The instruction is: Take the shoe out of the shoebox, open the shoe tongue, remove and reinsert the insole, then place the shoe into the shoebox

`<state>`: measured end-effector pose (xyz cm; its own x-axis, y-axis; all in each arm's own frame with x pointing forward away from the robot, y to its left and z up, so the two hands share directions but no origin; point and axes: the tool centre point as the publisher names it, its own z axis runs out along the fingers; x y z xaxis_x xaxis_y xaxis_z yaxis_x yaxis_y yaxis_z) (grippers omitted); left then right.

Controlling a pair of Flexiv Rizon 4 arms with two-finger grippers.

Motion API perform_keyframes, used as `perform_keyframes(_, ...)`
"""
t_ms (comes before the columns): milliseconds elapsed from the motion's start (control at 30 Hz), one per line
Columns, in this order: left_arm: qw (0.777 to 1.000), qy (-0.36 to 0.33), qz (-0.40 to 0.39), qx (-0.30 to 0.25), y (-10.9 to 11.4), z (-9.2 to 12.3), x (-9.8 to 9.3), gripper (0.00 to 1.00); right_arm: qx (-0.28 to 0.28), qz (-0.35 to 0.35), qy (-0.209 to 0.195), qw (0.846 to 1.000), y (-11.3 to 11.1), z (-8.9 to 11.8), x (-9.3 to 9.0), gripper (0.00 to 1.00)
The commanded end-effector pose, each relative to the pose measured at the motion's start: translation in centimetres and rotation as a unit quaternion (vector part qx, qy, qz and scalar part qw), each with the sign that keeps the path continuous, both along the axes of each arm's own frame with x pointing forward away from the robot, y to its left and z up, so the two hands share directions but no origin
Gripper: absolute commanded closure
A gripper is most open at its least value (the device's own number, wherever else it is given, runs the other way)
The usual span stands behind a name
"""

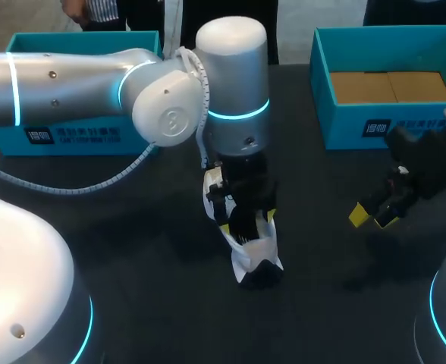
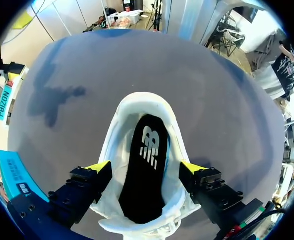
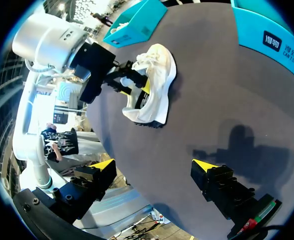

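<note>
One black insole (image 2: 146,170) inside shoe (image 2: 117,150)

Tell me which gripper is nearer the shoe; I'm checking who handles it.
Left. The left gripper straddles the shoe; the right gripper hangs well apart, over the table.

Shoe (image 1: 255,262) x1, boxes (image 1: 71,138) (image 1: 359,125) x2, claws (image 1: 246,218) (image 1: 371,214) x2
</note>
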<state>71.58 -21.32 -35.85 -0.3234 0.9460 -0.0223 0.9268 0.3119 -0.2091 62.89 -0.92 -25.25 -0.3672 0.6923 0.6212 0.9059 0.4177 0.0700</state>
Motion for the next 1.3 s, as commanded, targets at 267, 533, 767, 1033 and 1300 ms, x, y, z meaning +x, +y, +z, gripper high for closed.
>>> perform_keyframes(267,1.000,0.013,-0.005,0.008,0.3,-0.8,0.1,0.09,-0.001,-0.001,0.000,1.000,0.0,0.0,-0.1,0.00)
perform_keyframes(533,1.000,0.009,0.007,0.005,0.7,-0.4,0.9,0.05,-0.001,-0.001,0.000,1.000,0.0,0.0,-0.1,0.00)
perform_keyframes(767,1.000,0.014,0.014,0.000,1.0,-0.3,1.1,0.06,-0.001,-0.001,0.000,1.000,0.0,0.0,-0.1,0.00)
perform_keyframes(1033,1.000,0.021,0.010,0.008,0.9,-0.1,2.0,0.07,-0.001,-0.001,0.000,1.000,0.0,0.0,-0.1,0.00)
perform_keyframes(1300,1.000,0.020,0.020,0.008,0.8,-0.1,2.9,0.10,-0.001,-0.001,0.000,1.000,0.0,0.0,-0.1,0.00)
